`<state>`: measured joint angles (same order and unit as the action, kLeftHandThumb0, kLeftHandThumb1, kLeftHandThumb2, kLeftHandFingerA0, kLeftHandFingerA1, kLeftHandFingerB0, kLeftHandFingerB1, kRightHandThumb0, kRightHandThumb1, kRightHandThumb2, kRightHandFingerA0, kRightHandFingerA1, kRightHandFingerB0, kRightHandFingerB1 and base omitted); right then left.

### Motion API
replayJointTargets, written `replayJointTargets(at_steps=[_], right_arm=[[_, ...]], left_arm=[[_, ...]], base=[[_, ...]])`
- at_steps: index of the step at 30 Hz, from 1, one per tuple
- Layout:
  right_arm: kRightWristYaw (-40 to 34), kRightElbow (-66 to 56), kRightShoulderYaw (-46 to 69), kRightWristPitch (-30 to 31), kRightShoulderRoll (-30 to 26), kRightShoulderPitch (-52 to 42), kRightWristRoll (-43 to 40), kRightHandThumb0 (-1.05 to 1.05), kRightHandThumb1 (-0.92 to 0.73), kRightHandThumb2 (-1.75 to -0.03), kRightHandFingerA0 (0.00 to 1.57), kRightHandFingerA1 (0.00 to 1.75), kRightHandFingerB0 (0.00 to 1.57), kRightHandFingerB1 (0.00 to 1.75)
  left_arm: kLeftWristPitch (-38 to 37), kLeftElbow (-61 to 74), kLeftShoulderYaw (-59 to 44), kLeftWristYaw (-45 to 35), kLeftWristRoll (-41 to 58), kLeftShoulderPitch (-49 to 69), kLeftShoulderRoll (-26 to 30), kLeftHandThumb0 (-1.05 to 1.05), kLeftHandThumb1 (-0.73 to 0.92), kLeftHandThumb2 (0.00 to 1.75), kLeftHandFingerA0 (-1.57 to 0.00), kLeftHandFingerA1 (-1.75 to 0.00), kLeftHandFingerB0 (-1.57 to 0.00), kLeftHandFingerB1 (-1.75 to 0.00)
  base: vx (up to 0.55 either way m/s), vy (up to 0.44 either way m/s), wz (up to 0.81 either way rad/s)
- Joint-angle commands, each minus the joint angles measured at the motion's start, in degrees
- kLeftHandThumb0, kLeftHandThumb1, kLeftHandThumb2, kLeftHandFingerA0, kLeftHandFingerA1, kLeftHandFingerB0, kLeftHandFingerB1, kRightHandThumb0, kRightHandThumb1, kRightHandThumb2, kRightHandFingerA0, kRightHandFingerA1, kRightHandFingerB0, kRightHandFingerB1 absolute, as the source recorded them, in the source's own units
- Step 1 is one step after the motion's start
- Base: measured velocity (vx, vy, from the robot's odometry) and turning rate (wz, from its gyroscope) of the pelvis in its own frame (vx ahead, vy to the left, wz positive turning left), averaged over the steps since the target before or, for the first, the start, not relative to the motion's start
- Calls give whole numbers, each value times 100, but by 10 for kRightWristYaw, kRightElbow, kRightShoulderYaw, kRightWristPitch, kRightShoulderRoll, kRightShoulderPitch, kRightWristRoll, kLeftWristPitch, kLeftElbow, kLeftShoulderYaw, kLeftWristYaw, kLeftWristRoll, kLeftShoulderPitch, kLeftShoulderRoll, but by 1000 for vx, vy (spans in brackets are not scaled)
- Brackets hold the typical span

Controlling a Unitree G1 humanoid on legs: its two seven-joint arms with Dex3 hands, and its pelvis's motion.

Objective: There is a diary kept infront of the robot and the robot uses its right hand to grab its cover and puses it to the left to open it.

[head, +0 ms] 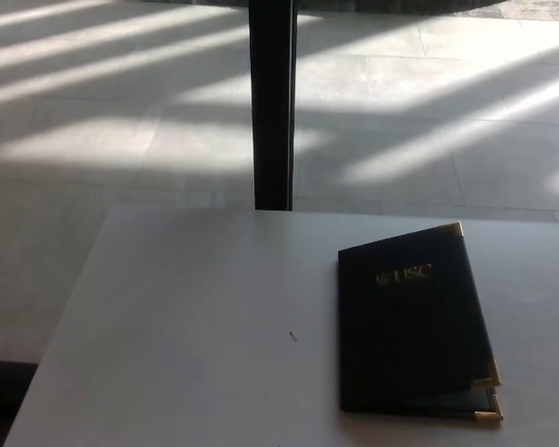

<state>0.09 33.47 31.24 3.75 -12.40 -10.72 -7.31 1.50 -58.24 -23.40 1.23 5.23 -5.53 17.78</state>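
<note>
A dark diary (413, 326) with gold corner caps and gold "USC" lettering lies closed on the white table (186, 335), right of centre and near the far edge. Its spine runs along the left side, and its cover sits slightly raised at the near right corner. Neither of my hands shows in the head view.
A black vertical post (272, 102) stands behind the table's far edge. Beyond it lies a tiled floor (429, 112) with bands of sunlight. The table's left edge runs diagonally from the far left corner toward the bottom left. A tiny dark speck (293, 335) lies left of the diary.
</note>
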Motion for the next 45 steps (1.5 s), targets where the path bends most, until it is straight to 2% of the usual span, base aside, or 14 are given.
replayJointTargets(at_steps=[1,3,8,9,12,15,24,25,26,32,34,36,37,45], right_arm=[[-80,-99,228,83,-1,36,-259,-87,-92,-78,51,86,41,78],[-92,-102,259,92,-11,50,-277,-89,-75,-113,49,84,40,77],[-94,-100,314,105,-38,73,-300,-85,-92,-85,43,83,33,75],[-98,-102,329,114,-55,80,-309,-87,-92,-93,39,80,28,72],[-137,-103,364,131,-92,117,-310,-89,-92,-88,44,79,32,72],[-139,-91,375,117,-116,166,-310,-91,-77,-116,48,81,39,75],[-165,-185,351,168,-110,263,-303,-87,-92,-73,54,69,46,68],[-165,-197,346,171,-106,275,-305,-78,-71,-121,51,70,36,64],[-160,-204,337,174,-105,282,-303,-91,-92,-71,53,64,42,61],[-173,-274,283,222,-79,336,-314,-89,-90,-67,45,51,40,48],[-181,-294,269,235,-67,342,-322,-78,-65,-114,41,61,28,54],[-189,-308,250,244,-55,346,-321,-86,-90,-67,45,54,38,48],[-190,-325,229,249,-37,342,-318,-87,-87,-66,42,50,35,45],[-180,-401,105,259,61,287,-302,-71,-92,-78,30,46,23,41]], left_arm=[[23,-63,-172,60,161,-72,57,-100,86,167,-53,-129,0,-93],[26,-64,-184,67,162,-74,56,-104,91,172,-58,-135,-8,-102],[25,-67,-196,58,151,-71,54,-103,90,171,-53,-132,-1,-97],[26,-68,-199,63,151,-73,54,-105,92,121,-42,-169,-27,-143],[24,-75,-209,64,150,-74,51,-100,90,169,-55,-131,0,-93],[21,-72,-221,62,153,-70,51,-104,90,170,-52,-132,0,-96],[18,-85,-229,58,141,-73,53,-103,88,168,-58,-133,0,-94],[17,-86,-231,58,142,-74,53,-100,85,165,-54,-129,0,-93],[17,-87,-232,55,144,-74,53,-90,77,157,-47,-120,0,-88],[13,-95,-231,59,146,-79,56,-103,90,170,-64,-138,-6,-100],[14,-97,-229,59,148,-80,57,-103,90,170,-60,-136,-3,-99],[15,-97,-227,61,149,-80,57,-105,92,121,-37,-167,-28,-145],[16,-94,-227,63,150,-79,57,-104,90,170,-59,-136,-7,-102],[19,-97,-217,65,163,-77,60,-104,90,170,-62,-138,-2,-99]], base=[[0,0,0],[0,0,0],[0,0,0],[0,0,0],[0,0,0],[0,0,0],[0,0,0],[0,0,0],[0,0,0],[0,0,0],[0,0,0],[0,0,0],[0,0,0],[0,0,0]])
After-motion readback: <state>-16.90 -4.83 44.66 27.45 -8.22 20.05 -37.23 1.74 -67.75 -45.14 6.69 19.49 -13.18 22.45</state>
